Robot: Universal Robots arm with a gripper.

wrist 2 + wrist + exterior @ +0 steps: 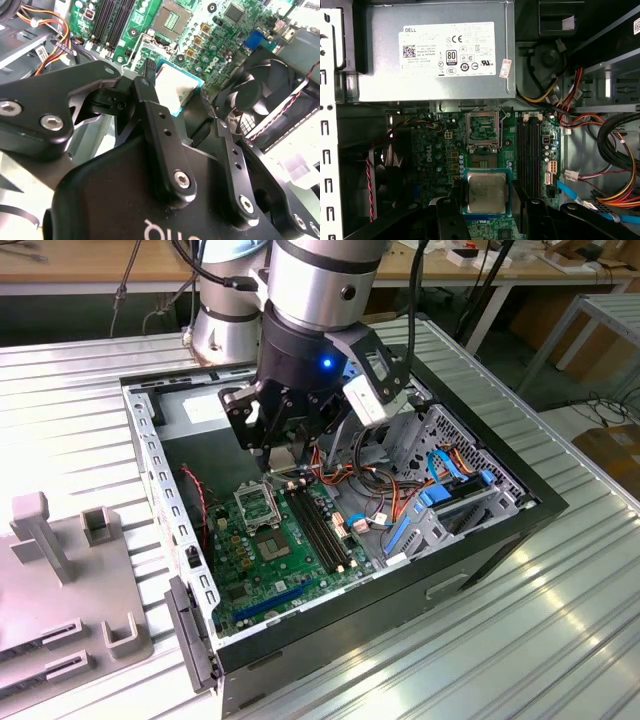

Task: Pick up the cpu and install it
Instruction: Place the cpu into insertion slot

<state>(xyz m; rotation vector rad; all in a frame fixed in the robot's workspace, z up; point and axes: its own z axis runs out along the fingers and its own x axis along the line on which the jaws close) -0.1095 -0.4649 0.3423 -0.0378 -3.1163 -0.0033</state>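
The cpu (487, 192) is a flat square chip with a silvery top and a bluish rim. My gripper (488, 201) is shut on it, one black finger (451, 212) on each side. It hangs a little above the green motherboard (437, 160), close to the open socket (482, 161) and its raised metal frame (482, 127). The second wrist view has the cpu (176, 90) between the fingers (147, 75), with the socket (171, 20) beyond. In the exterior view my gripper (288, 472) is low inside the computer case, just above the socket (272, 543).
A grey power supply (432, 50) stands beyond the socket. Black memory slots (530, 150) run alongside it. A black fan (265, 95) and bundles of coloured cables (615, 165) crowd the case. Its metal wall (150, 470) rises at the exterior view's left, beside a grey fixture (60, 580).
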